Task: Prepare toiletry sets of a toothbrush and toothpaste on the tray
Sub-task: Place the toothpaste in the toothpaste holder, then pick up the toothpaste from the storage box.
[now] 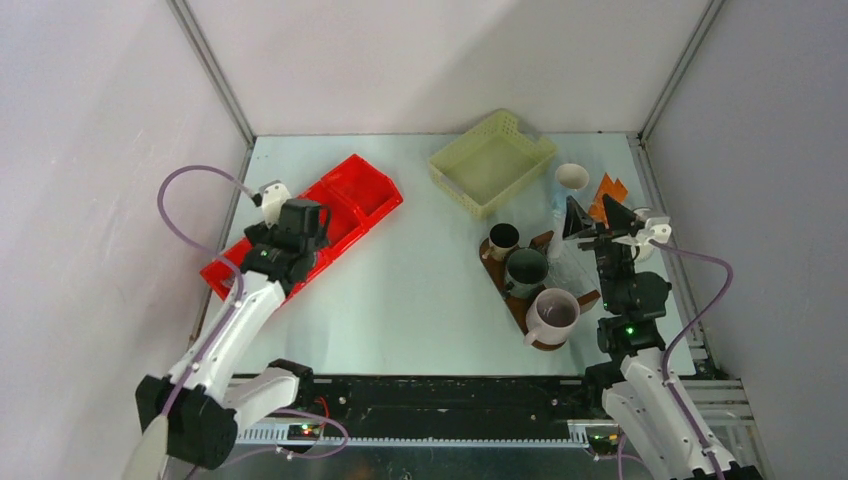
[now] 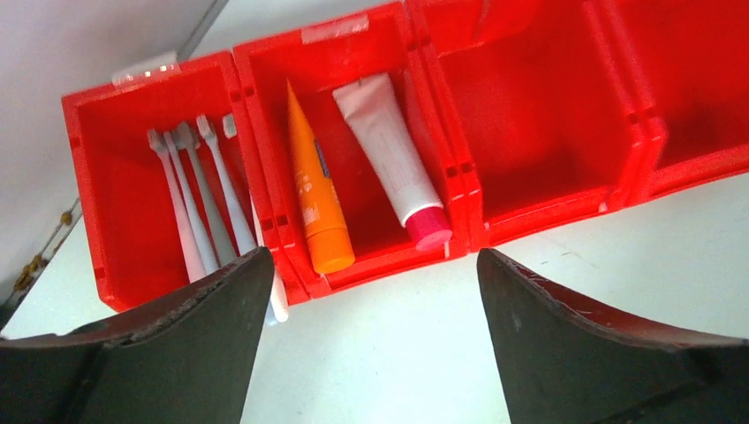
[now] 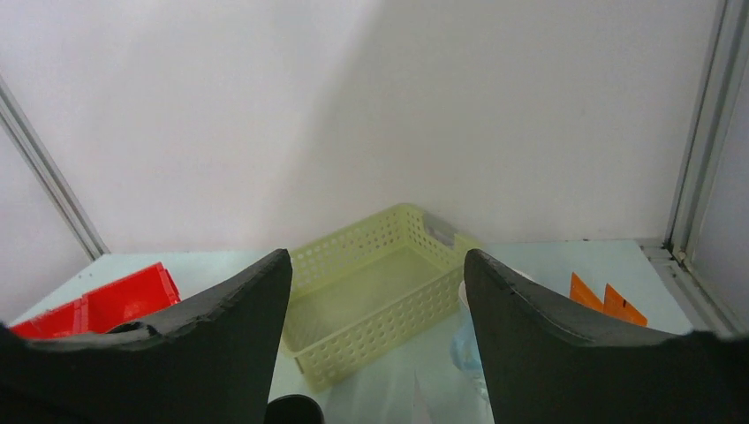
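2 tubes [image 2: 389,155] in bin [image 2: 548,190]; L jaws wide, empty: centre over orange tube [image 2: 319,190], pinch mid-body. R jaws apart, empty.

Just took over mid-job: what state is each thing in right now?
Left gripper: open, empty, above the red bin.
Right gripper: open, empty.
Toothbrushes: lying in the end compartment.
Orange tube: lying in the bin.
White tube: pink cap on, lying beside it.
Three mugs: upright on the tray.
Basket: empty.

From overhead we see the whole table [image 1: 420,290]; our left wrist camera hangs close above the red bin [image 2: 530,132], our right looks level past the yellow basket [image 3: 371,291], both visible overhead.
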### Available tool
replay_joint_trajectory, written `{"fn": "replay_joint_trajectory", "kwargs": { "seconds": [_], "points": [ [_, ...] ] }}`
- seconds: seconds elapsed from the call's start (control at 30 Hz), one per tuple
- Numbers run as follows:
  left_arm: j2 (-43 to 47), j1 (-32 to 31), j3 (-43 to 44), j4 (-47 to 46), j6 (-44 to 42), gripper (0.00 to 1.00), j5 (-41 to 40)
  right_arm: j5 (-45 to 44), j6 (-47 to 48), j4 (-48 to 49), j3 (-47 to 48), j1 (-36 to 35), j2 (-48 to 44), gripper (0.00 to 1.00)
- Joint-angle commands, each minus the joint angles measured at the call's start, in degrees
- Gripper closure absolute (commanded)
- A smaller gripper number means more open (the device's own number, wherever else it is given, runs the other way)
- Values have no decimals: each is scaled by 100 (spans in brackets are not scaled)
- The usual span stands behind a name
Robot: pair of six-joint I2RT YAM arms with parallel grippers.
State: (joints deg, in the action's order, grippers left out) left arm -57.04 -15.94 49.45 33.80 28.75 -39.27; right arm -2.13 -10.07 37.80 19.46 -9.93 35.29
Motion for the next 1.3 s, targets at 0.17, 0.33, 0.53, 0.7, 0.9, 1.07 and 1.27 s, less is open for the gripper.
{"fn": "replay_joint_trajectory", "kwargs": {
  "seconds": [0.17,0.33,0.53,0.7,0.9,1.07,1.27],
  "points": [
    [-1116,394,423,512,1128,24,295,-658,-86,-501,251,-210,-624,24],
    [-1464,609,464,505,1255,27,380,-815,-51,-528,251,-282,-757,20],
    [-1749,719,419,624,1375,32,300,-1004,-34,-575,251,-322,-840,16],
    [-1959,813,268,531,1478,36,388,-1068,-24,-582,251,-345,-858,14],
    [-2201,885,202,430,1580,38,482,-1084,13,-591,251,-378,-874,14],
    [-2338,954,165,343,1577,38,650,-1129,48,-597,251,-396,-879,13],
    [-2416,1026,186,190,1550,43,942,-1128,56,-606,251,-403,-881,13]
  ]
}}
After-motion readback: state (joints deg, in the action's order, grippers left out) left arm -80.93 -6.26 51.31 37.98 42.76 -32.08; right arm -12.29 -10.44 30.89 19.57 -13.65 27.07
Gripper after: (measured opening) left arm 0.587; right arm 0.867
